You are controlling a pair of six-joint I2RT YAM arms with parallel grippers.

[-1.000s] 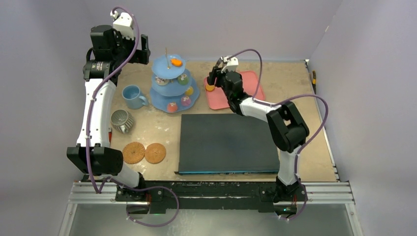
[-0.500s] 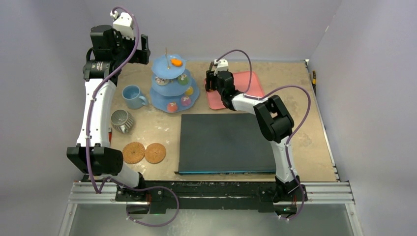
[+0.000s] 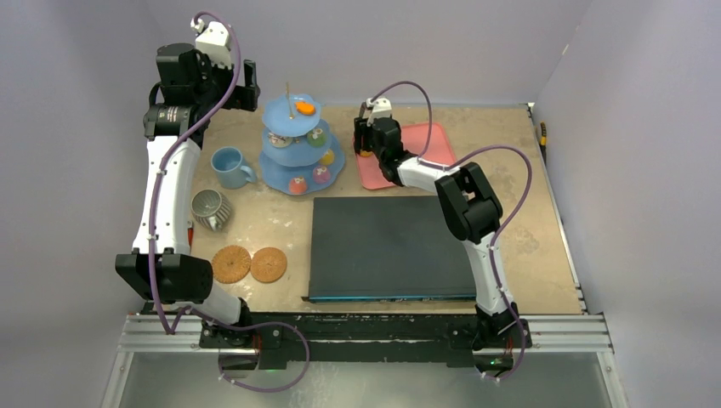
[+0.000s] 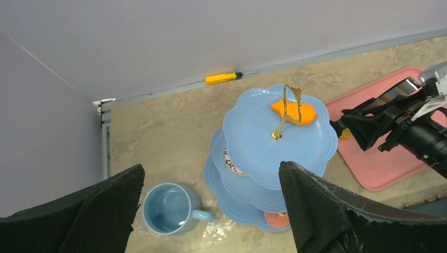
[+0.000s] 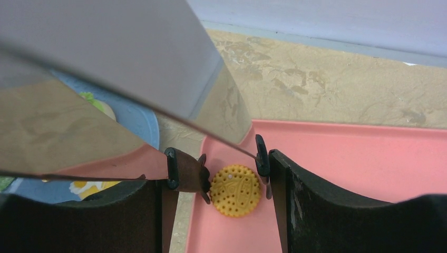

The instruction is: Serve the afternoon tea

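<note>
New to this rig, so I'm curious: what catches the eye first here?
A light-blue three-tier stand rises far centre-left, an orange cake on its top plate. Just right of it, the right pincer holds shiny tongs whose tips flank a yellow cake at the pink tray's left end.

Tiered stand (image 3: 276,116) far centre. Mug (image 3: 228,167) just left of it, tray (image 3: 429,140) to its right. Flat slab (image 3: 391,246) near of stand and tray. Two discs (image 3: 231,263) near left.
</note>
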